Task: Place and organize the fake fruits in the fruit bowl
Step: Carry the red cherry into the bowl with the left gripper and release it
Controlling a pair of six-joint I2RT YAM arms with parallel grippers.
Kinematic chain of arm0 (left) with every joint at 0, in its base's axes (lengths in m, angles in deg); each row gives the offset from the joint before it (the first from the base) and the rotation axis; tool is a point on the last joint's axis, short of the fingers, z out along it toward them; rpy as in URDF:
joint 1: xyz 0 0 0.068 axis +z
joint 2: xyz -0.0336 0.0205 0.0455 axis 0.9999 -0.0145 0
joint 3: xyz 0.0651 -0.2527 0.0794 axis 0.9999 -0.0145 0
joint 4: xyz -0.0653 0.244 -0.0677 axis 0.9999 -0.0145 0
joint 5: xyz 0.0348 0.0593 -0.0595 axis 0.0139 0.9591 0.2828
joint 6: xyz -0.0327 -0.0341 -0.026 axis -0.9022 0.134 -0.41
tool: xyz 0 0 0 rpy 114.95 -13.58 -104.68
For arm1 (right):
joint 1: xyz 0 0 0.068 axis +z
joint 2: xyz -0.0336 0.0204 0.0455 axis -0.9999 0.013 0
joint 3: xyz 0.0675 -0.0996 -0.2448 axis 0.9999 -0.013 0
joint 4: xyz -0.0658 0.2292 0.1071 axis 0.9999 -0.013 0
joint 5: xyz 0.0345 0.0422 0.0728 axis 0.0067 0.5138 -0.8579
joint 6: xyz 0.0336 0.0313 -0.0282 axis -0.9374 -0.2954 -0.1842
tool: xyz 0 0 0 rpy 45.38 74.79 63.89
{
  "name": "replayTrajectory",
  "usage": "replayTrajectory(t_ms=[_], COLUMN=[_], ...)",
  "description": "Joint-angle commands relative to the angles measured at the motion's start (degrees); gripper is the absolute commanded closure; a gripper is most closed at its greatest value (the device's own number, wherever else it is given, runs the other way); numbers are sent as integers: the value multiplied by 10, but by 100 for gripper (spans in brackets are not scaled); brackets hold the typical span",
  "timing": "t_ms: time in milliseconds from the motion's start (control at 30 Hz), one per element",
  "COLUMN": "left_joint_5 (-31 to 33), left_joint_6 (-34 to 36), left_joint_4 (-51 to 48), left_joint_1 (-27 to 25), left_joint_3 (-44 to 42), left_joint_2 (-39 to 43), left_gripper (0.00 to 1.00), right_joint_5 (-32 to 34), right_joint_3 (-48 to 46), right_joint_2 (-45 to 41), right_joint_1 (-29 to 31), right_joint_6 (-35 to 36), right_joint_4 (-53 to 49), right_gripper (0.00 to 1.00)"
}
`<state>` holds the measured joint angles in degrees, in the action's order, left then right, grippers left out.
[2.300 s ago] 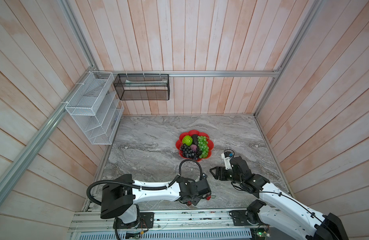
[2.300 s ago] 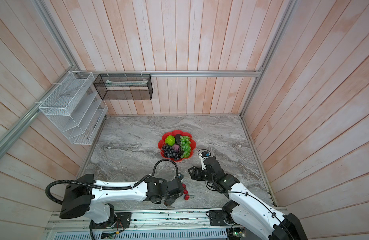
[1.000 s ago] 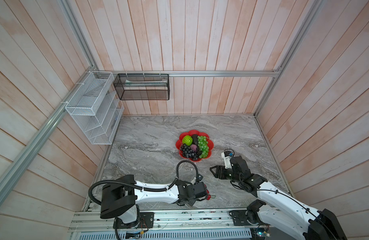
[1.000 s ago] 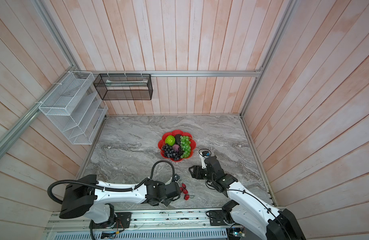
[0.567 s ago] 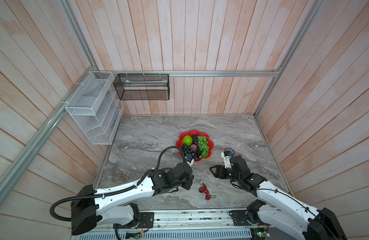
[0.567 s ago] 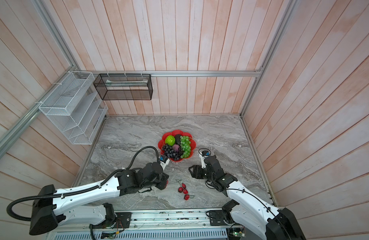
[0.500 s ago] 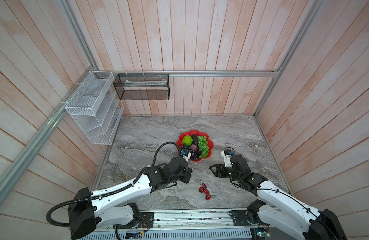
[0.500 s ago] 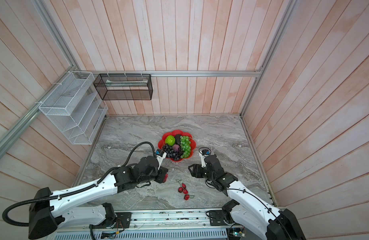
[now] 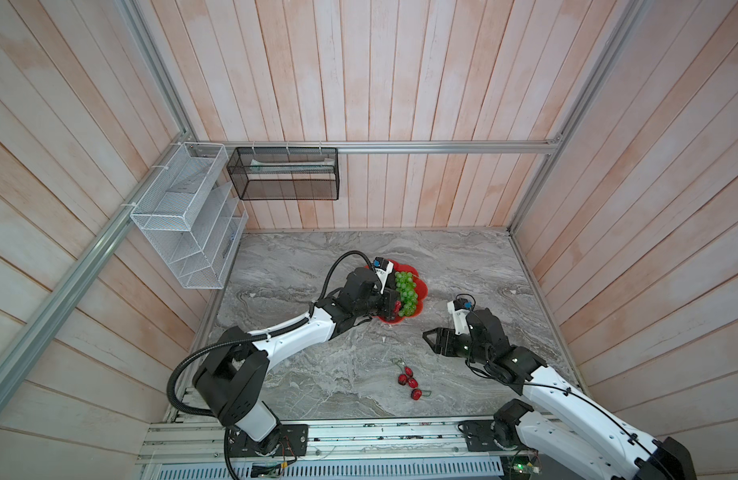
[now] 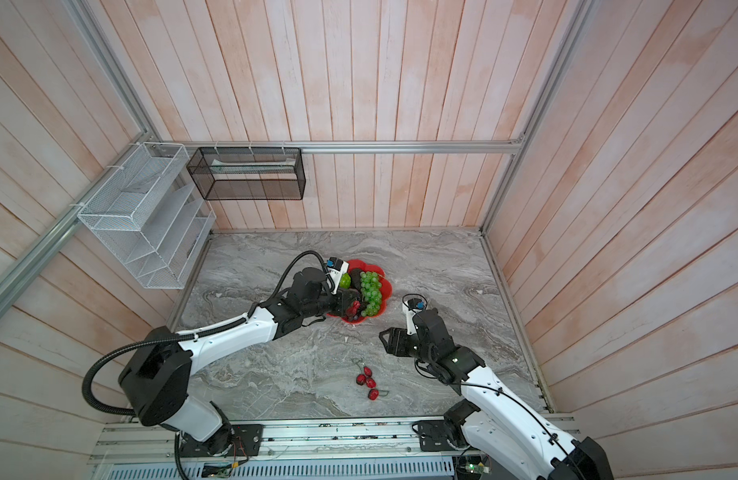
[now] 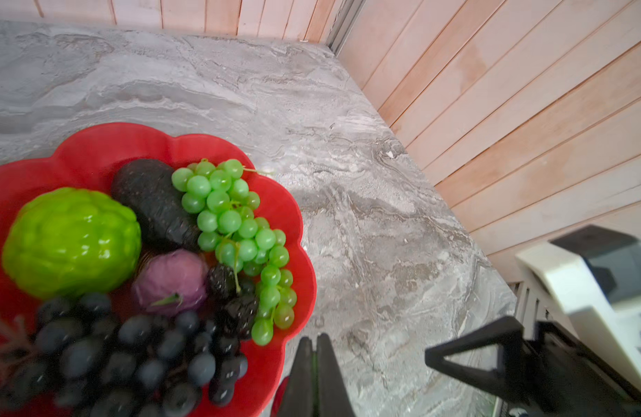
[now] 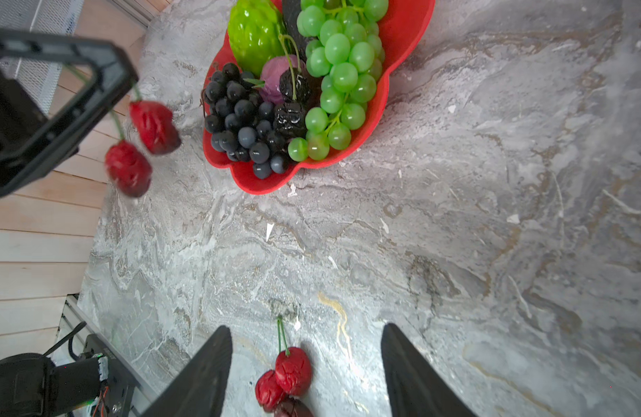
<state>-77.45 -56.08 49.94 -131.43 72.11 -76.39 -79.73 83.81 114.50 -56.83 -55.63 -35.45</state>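
Your marble top [image 9: 300, 257], wood-walled; bowl [image 11: 95, 151] mid-table, well off edges. L claw [image 11: 314, 341] pinches red fruit pair [image 12: 154, 126] by stems; R claw [image 12: 306, 330] wide, empty.

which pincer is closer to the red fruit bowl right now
Left. The left pincer hangs right at the fruit bowl's rim, shut on small red stemmed fruits. The right pincer is open, well apart from it, over the table.

Red petalled bowl [image 12: 264, 186] loaded; four red fruits [image 9: 412, 382] outside; dangling pair [image 12: 154, 126] aloft.
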Motion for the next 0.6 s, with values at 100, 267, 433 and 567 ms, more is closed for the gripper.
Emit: replayTrajectory(t_ms=[100, 267, 433, 567], left_joint_5=[-16, -38, -99, -113], left_joint_6=[17, 24, 27, 26], left_joint_4=[102, 124, 142, 159], left_joint_1=[7, 26, 53, 54], left_joint_3=[12, 10, 10, 1], left_joint_2=[-66, -102, -132, -143], left_gripper=[97, 96, 93, 86], right_joint_5=[18, 9, 7, 7], right_joint_3=[-21, -26, -22, -17], right_joint_2=[-38, -20, -1, 9], right_joint_1=[-3, -3, -3, -3], right_joint_6=[-23, -25, -19, -14], right_joint_4=[-50, -34, -24, -25], right_gripper=[34, 34, 34, 34])
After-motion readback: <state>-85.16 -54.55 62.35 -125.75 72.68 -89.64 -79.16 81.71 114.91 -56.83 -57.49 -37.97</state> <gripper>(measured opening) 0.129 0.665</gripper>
